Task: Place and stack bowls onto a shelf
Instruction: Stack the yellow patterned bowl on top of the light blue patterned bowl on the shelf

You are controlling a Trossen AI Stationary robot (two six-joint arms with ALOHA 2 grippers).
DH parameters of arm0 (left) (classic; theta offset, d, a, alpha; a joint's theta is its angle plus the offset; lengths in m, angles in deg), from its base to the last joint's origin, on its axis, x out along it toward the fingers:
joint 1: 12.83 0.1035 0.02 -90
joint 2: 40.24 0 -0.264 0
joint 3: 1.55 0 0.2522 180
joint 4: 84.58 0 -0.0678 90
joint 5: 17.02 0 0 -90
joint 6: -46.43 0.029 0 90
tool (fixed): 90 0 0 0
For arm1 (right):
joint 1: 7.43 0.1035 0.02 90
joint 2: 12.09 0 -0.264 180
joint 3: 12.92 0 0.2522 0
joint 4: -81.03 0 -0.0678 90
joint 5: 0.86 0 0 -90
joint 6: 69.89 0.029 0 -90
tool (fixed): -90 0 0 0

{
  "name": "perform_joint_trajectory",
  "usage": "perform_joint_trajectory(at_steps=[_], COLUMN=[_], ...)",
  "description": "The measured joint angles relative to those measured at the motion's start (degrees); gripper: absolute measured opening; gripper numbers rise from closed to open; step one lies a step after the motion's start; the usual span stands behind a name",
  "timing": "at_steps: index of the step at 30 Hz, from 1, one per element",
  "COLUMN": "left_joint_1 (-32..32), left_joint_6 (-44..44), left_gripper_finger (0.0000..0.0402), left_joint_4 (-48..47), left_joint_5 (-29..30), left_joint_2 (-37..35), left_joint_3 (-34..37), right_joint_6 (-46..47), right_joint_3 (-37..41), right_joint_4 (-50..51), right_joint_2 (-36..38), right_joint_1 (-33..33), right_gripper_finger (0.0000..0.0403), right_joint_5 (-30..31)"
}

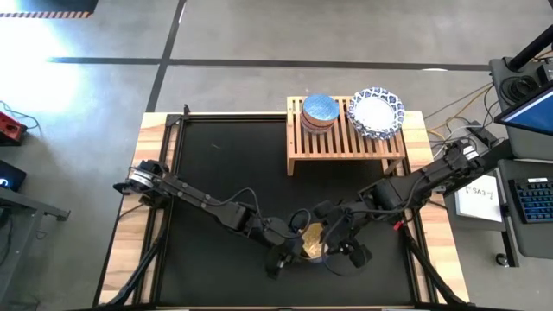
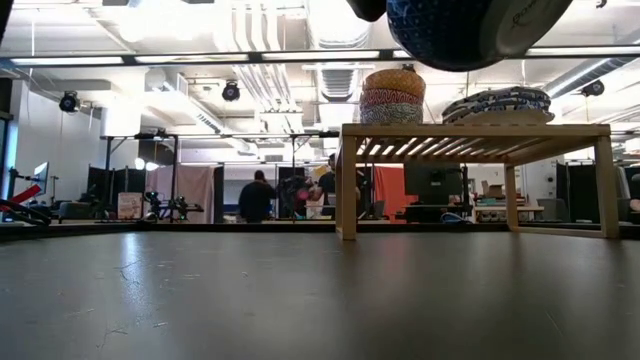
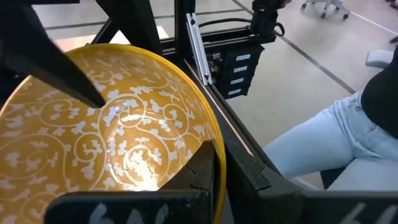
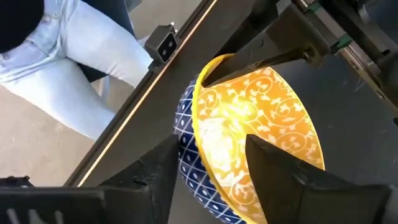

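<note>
High view: near the bottom centre, the yellow bowl (image 1: 311,241) is being clamped by the left gripper (image 1: 292,250); the right gripper (image 1: 339,246), just beside, is being held wide around its rim.

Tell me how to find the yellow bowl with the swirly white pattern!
Look at the near edge of the black table, where the two dark arms meet, away from the wooden shelf. The left tool pinches the yellow bowl by its rim. It is the only bowl off the shelf, yellow inside and blue-patterned outside.
</note>
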Motion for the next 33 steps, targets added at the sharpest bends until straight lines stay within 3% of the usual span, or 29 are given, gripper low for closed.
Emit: perform_joint_trajectory(at_steps=[5, 8, 15, 33], left_joint_1=[0.00, 0.00, 0.08, 0.26], left_joint_6=[3.42, 7.29, 13.59, 26.58], left_gripper_finger=[0.0006, 0.0006, 0.0007, 0.0009], left_joint_4=[-0.11, -0.13, -0.64, -0.89], left_joint_5=[-0.03, -0.04, -0.22, -1.68], left_joint_2=[0.00, 0.00, 0.00, 0.02], left_joint_3=[0.00, 0.00, -0.88, -2.02], right_joint_6=[3.33, 4.86, 7.34, 6.02], right_joint_3=[0.02, 0.04, 0.15, 0.31], right_joint_4=[0.02, 0.02, -0.26, -0.93], right_joint_2=[0.00, 0.00, 0.00, -0.02], right_joint_1=[-0.04, -0.07, -0.07, -0.09], right_gripper_finger=[0.0184, 0.0180, 0.0165, 0.0077], right_joint_5=[-1.68, -5.52, -7.39, -12.51])
